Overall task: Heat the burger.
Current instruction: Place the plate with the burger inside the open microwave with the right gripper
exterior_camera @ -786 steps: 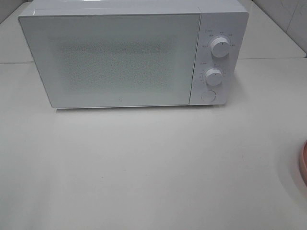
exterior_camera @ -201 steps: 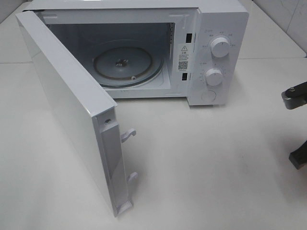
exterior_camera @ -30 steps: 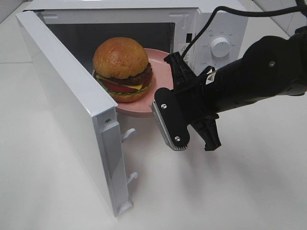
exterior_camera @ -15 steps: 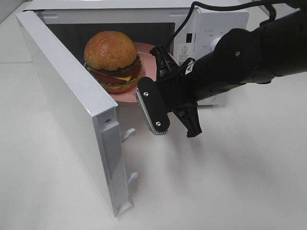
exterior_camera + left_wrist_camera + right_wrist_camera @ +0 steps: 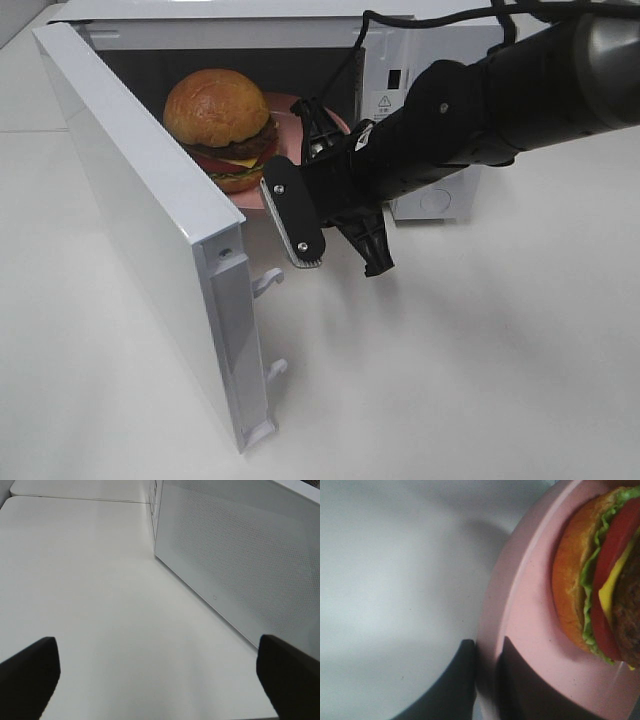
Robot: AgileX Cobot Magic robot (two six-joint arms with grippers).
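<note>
The burger [image 5: 220,125], with a glossy brown bun, dark patty and red and green layers, sits on a pink plate [image 5: 293,108] at the mouth of the open microwave [image 5: 440,40]. My right gripper [image 5: 318,142] is shut on the plate's right rim and holds it level in the opening. In the right wrist view its two dark fingers [image 5: 462,685] pinch the plate [image 5: 530,630] edge, with the burger [image 5: 600,590] just beyond. My left gripper [image 5: 157,680] is open and holds nothing. It faces the outside of the microwave door [image 5: 240,565] and does not show in the exterior view.
The microwave door [image 5: 140,220] swings out to the left, toward the table's front, with its latch hooks [image 5: 268,283] on the near edge. The black right arm [image 5: 480,100] covers the control panel. White tabletop [image 5: 450,380] stretches in front.
The right arm has moved left and further toward the microwave, carrying the plate and burger deeper into the opening. The left gripper stays open.
</note>
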